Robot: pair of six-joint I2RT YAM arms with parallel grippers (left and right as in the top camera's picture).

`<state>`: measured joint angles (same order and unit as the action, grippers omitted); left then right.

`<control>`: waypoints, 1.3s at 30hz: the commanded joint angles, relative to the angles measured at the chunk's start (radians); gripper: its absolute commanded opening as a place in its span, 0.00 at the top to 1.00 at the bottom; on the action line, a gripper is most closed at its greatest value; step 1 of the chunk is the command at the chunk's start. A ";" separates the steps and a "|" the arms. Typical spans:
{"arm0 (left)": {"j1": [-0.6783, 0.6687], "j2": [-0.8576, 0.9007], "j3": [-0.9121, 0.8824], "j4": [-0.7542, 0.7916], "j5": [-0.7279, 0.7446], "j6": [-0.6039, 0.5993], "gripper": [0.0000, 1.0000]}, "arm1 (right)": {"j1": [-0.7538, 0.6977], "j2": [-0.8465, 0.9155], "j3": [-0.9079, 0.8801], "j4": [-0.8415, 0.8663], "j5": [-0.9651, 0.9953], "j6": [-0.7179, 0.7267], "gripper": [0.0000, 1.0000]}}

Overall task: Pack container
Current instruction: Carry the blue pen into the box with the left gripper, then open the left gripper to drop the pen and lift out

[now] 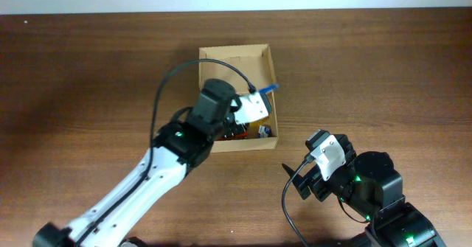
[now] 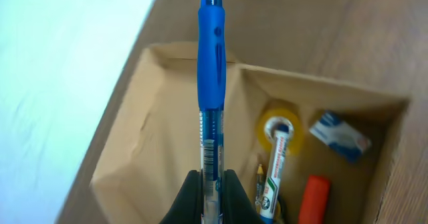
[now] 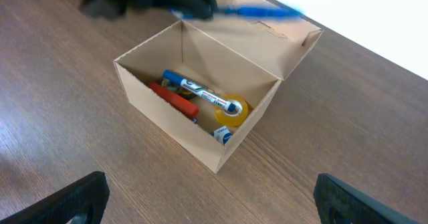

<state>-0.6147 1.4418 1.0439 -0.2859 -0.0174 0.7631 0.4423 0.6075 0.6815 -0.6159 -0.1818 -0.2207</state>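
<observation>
Your left end effector (image 2: 212,184) is pinched shut on the clear barrel of a blue pen (image 2: 212,63), which sticks straight out ahead of it over the open box (image 2: 154,137). In the right wrist view the pen's far end seems to reach past the back wall, over the open lid flap (image 3: 287,30). So I'd judge you should draw back or tilt the tip down before letting go, so the whole pen lands inside the walls.

Aim for the bare cardboard floor. The tape roll (image 2: 281,127), the white marker (image 2: 274,170), a red piece (image 2: 314,197) and a small blue-and-white packet (image 2: 340,136) crowd the other end. Watch the thin side walls and the flap, since a nudge could shift the box.

The box sits near the middle of the worktop (image 1: 383,70), with open room on every side. Your right end effector (image 3: 214,200) is spread wide with nothing in it, near the box's front corner but apart from it.
</observation>
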 commanded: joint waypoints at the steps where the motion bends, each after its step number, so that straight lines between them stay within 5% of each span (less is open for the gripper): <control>1: -0.004 0.069 0.009 -0.002 -0.001 0.185 0.98 | 0.008 0.001 -0.004 0.003 0.010 -0.004 0.01; 8: -0.004 0.220 0.009 0.026 -0.167 0.290 0.98 | 0.008 0.001 -0.004 0.003 0.010 -0.004 0.01; 29: 0.007 0.296 0.009 -0.002 -0.163 0.224 0.96 | 0.008 0.001 -0.004 0.003 0.010 -0.004 0.01; 31: 0.007 0.296 0.009 -0.014 -0.163 0.212 0.90 | 0.008 0.001 -0.004 0.003 0.010 -0.004 0.01; 35: 0.007 0.295 0.009 -0.013 -0.163 0.172 0.52 | 0.008 0.001 -0.004 0.003 0.010 -0.004 0.01; 39: 0.002 0.288 0.009 -0.001 -0.163 0.155 0.51 | 0.008 0.001 -0.004 0.003 0.010 -0.004 0.01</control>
<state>-0.6147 1.7302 1.0439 -0.2974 -0.1772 0.9531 0.4423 0.6075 0.6815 -0.6159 -0.1818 -0.2211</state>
